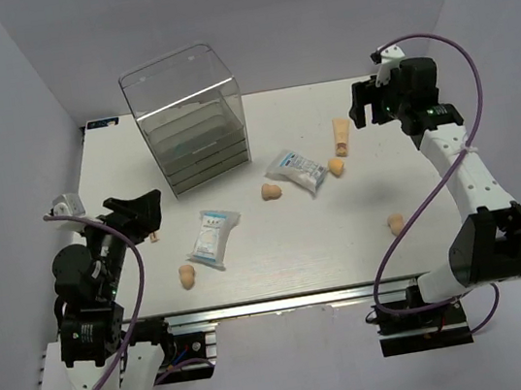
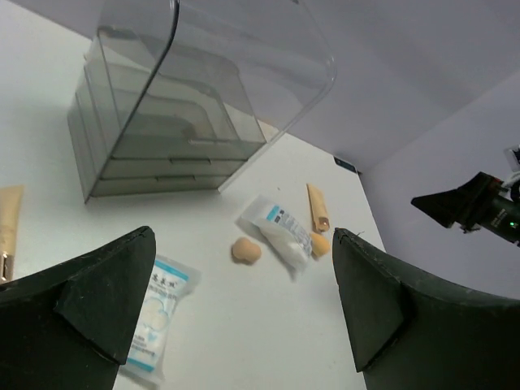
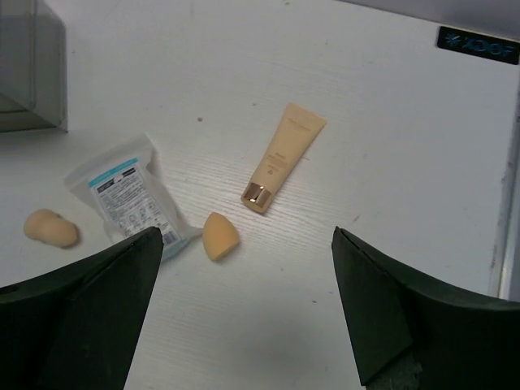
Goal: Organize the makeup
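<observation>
Peach sponge (image 1: pixel 187 276) nr table (image 1: pixel 327 249) front-L edge

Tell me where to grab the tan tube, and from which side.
Grip the tube across its width at mid-length, coming straight down from above. It lies flat on the table, both long sides are free, and the right end effector hangs open close by.

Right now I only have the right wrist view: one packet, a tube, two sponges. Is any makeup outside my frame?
Observer: Yes. A second packet lies nearer the left arm.
Operator: Any more sponges?
Observer: A third sponge sits just off that packet's near corner, toward the front edge.
Operator: Anything on my side?
Observer: A fourth sponge lies alone near the front edge, by the right arm.
</observation>
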You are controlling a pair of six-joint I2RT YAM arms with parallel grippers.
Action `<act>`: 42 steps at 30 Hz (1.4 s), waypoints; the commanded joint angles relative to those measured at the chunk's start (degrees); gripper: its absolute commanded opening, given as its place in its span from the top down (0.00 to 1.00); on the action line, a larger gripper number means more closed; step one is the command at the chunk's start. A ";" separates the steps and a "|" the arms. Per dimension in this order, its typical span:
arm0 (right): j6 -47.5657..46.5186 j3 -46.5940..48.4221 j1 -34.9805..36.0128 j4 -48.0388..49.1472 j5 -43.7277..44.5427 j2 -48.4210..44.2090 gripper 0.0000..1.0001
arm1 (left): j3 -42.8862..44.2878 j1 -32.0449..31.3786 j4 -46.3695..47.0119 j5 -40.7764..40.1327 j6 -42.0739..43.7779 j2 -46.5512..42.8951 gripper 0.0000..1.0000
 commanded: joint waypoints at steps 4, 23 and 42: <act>-13.03 0.29 0.29 -1.39 -25.18 1.85 0.11 | -2.38 0.11 -2.33 0.41 -8.06 1.26 0.13; 11.07 -17.30 10.05 30.17 -40.65 -0.44 0.35 | -27.18 -16.56 46.16 -26.13 -44.82 22.76 0.43; 16.00 -17.38 11.55 28.41 -35.02 0.80 0.49 | -11.01 -25.11 78.43 -42.05 -40.17 65.75 0.57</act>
